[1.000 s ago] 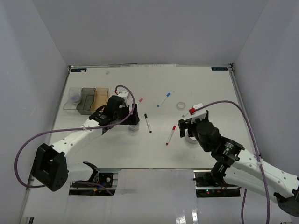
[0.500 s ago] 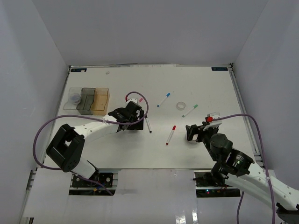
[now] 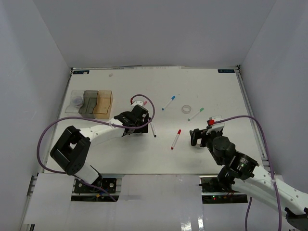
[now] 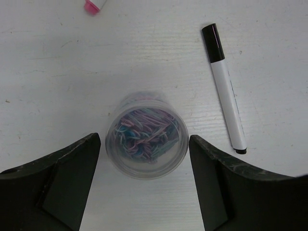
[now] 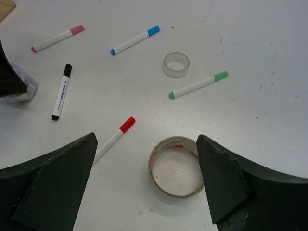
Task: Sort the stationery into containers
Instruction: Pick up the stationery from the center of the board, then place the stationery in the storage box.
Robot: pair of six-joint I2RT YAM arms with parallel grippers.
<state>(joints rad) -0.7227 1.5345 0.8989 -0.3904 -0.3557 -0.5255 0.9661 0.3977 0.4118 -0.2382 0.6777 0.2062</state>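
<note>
The jar [image 4: 147, 142] full of colored clips stands upright on the white table [image 3: 226, 96], a little left of the middle. The left gripper [image 4: 144, 144] is spread wide around it. There is one finger on each side of the jar, and a thin strip of bare table shows between the jar and each finger. The black marker [image 4: 226, 91] lies close by on the jar's right, and its lower end comes near the right finger. The tip of the pink marker [image 5: 57, 38] shows past the jar, with bare table in between. Over on the right side of the table lies the big tape roll [image 5: 177, 167], flat on its side. The right gripper [image 5: 147, 144] is spread wide above it. The roll is close to the right finger, and there is open table on the roll's left. The red marker [image 5: 113, 139] lies there, and its white end runs toward the left finger. Farther out lie the green marker [image 5: 198, 84], the small tape roll [image 5: 176, 65] and the blue marker [image 5: 134, 40], all apart from each other. The clear bin [image 3: 72, 107], the grey bin [image 3: 88, 105] and the orange bin [image 3: 103, 105] stand side by side near the left edge of the table. Another jar [image 3: 77, 100] sits in the clear bin. Bare table runs along the far edge and the right edge.
</note>
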